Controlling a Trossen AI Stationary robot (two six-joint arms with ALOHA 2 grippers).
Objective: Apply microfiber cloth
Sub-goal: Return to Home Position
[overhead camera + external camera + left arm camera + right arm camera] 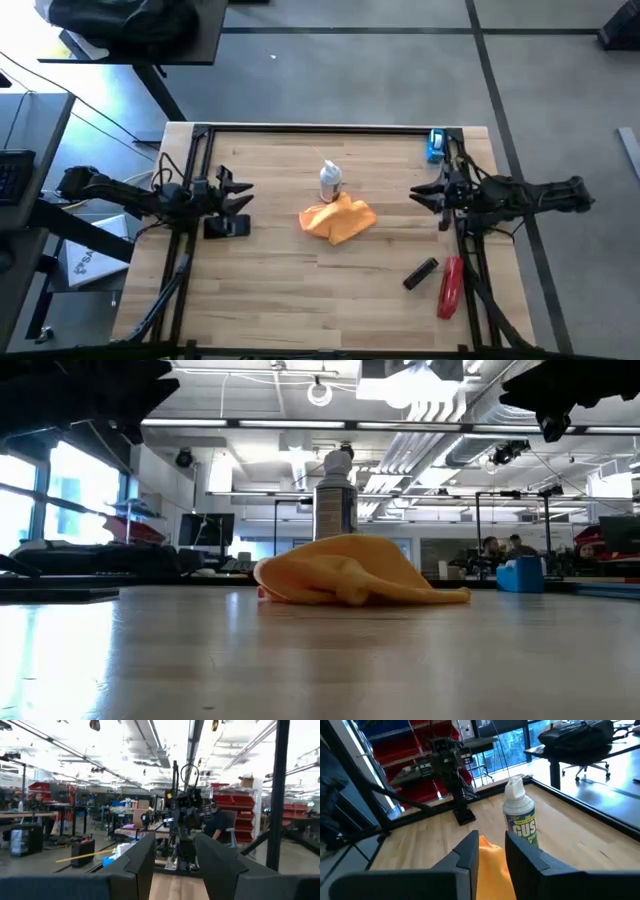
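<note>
**A:** How does the microfiber cloth (338,220) look?

**B:** Orange-yellow and soft, crumpled into a loose heap rather than spread flat. From the low view it rises in a rounded hump. One thin corner trails flat along the wood toward the right arm's side.

**A:** Where does it lie?

**B:** Near the middle of the table (300,300), right up against the white spray bottle (331,180), which stands upright just behind it. I cannot tell whether the two actually touch.

**A:** And relative to the grippers?

**B:** It lies between them, and neither touches it. The left gripper (243,196) hovers over the left part of the table, well apart from the cloth. A black phone (227,227) lies flat on the wood just beside it in the high view. Its fingers are spread, with a clear gap between them in its own wrist view, and they hold nothing.

**A:** The right one?

**B:** The right gripper (425,197) hangs over the right part of the table, pointing inward at the cloth. Its fingers are parted too, and empty. In its wrist view the cloth shows through the gap between them, farther off on the wood, with the bottle beside it.

**A:** Anything else on the table?

**B:** A red tool (450,287) and a small black object (420,273) lie near the front right. A blue object (436,146) sits at the far right corner.
</note>
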